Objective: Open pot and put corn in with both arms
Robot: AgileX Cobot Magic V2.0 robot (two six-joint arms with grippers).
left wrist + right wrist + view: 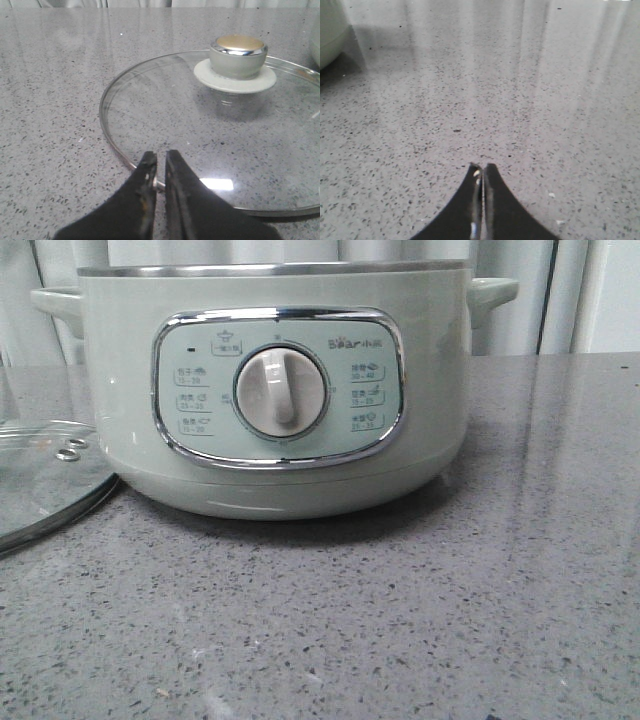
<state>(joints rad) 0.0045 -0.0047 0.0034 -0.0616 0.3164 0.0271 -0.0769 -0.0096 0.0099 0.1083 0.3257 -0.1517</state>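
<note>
The pale sage-green pot (120, 390) stands uncovered in the middle of the table, its white dial (280, 392) facing me; its inside is hidden. The corn is out of view. The round glass lid (165, 100) with its knob (237, 55) lies flat on the table left of the pot, and its edge also shows in the front view (40, 480). My left gripper (160, 155) is shut, with only a thin slit between the fingers, just over the lid's near rim. My right gripper (481, 166) is shut and empty over bare table, right of the pot (327, 35).
The grey speckled stone table (450, 620) stretches in front of and to the right of the pot. Pale curtains (560, 290) hang behind the table. The pot's side handles (495, 290) stick out at its left and right.
</note>
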